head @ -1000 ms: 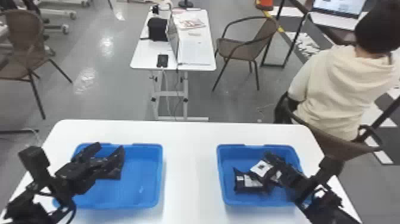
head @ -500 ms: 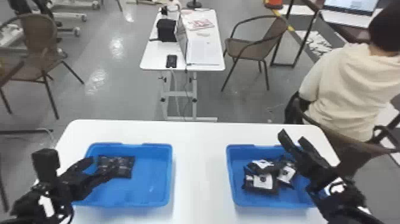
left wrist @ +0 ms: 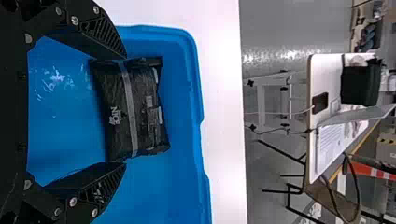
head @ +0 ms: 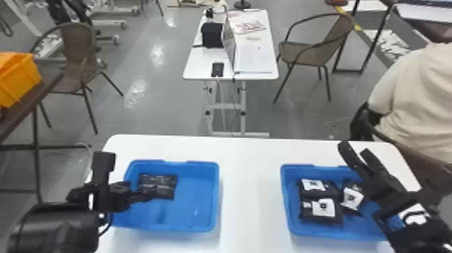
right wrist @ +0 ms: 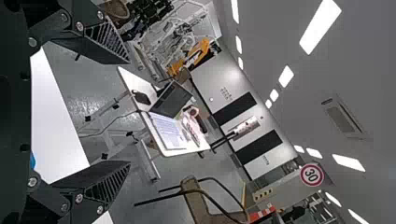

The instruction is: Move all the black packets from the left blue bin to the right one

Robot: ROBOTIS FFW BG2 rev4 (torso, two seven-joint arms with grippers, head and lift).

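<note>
1. The left arm comes in from the lower left of the head view, its gripper reaching inward over the left blue bin and down toward the black packet.
2. The left gripper stands open. In the left wrist view its two flat fingers are spread wide, their tips beside opposite ends of the packet; whether they touch it I cannot tell.
3. That packet lies flat in the far left part of the left bin, a pale strip across its upper face.
4. The right arm enters from the lower right, slanting forward and inward, so that its gripper is raised over the far right part of the right blue bin.
5. The right gripper is open and empty, its fingers well apart and tilted up toward the room beyond the white table.
6. Three white-labelled black packets can be made out in the right bin: two close together on the left, one just beside them to the right.
</note>
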